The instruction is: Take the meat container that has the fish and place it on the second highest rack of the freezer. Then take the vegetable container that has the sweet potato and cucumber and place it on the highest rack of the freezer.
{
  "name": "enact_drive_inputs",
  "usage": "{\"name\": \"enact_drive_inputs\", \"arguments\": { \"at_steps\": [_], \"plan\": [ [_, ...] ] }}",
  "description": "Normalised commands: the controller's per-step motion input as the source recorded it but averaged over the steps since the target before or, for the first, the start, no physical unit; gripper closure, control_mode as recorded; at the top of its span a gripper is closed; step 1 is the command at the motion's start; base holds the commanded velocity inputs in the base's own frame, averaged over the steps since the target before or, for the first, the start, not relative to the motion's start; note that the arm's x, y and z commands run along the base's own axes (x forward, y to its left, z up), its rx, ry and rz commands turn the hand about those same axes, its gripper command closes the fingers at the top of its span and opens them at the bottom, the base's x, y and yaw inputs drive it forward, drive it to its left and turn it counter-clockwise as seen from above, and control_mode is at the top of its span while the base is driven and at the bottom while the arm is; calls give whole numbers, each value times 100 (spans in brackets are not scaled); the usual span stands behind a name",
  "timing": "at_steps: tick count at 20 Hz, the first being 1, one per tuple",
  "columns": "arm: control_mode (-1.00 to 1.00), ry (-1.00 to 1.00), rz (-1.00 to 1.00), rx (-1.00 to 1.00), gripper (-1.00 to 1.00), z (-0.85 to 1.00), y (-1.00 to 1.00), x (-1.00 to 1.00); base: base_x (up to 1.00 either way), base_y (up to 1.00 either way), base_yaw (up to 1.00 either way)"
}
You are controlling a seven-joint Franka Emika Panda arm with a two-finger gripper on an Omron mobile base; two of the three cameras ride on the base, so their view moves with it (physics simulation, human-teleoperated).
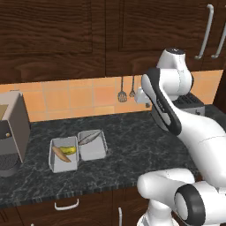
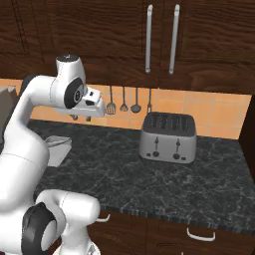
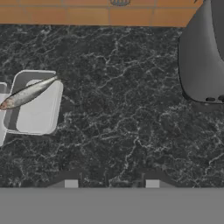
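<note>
Two grey trays sit side by side on the black counter. The meat container (image 1: 95, 150) (image 3: 37, 111) holds the silvery fish (image 1: 88, 138) (image 3: 27, 92), which lies slanted across it. Touching its left side, the vegetable container (image 1: 54, 164) holds the sweet potato (image 1: 61, 154) and the cucumber (image 1: 68, 149). My gripper (image 2: 81, 118) (image 3: 111, 183) hangs above the counter, to the right of both trays. It is open, with nothing between its fingertips (image 3: 70, 183). The freezer and its racks are out of view.
A silver toaster (image 2: 167, 135) (image 3: 203, 52) stands at the back of the counter, right of my hand. A coffee machine (image 1: 11, 132) stands at the far left. Utensils (image 2: 123, 102) hang on the tiled wall. Dark cabinets run overhead.
</note>
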Motion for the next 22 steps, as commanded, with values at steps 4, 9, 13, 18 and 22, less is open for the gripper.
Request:
{"name": "enact_drive_inputs", "arguments": {
  "at_steps": [4,9,13,18,22],
  "plan": [
    [-100,-1,11,-5,-100,0,52,-54,0,0,0],
    [-100,0,40,-21,-100,-18,100,-93,0,0,0],
    [-100,1,56,-6,-100,-42,88,12,0,0,0],
    [-100,2,78,0,-100,-76,43,19,0,0,0],
    [-100,21,37,-7,-100,-74,88,72,0,0,0]
  ]
}}
